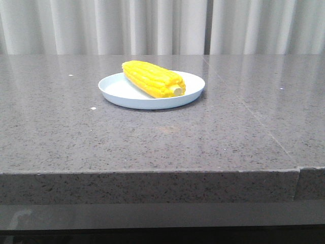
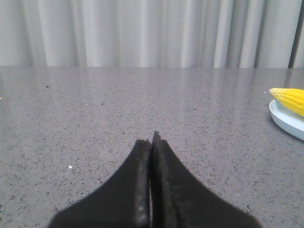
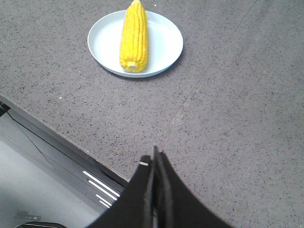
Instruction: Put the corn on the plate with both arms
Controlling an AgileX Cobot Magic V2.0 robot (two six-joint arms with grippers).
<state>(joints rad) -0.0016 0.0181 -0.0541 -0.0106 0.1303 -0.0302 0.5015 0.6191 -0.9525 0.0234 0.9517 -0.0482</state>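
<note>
Already on target, the corn lay inside the plate, its pale stub end pointing toward the counter's near edge and its tip toward the curtains. The plate sat on the grey speckled counter, apart from both arms. The left gripper was pressed closed and empty, high over bare stone with the plate off at the edge of its view. The right gripper was likewise closed on nothing, near the counter's front edge and well back from the plate. By appearances the placing step was done; what remained, if anything, looked like keeping both arms clear.
</note>
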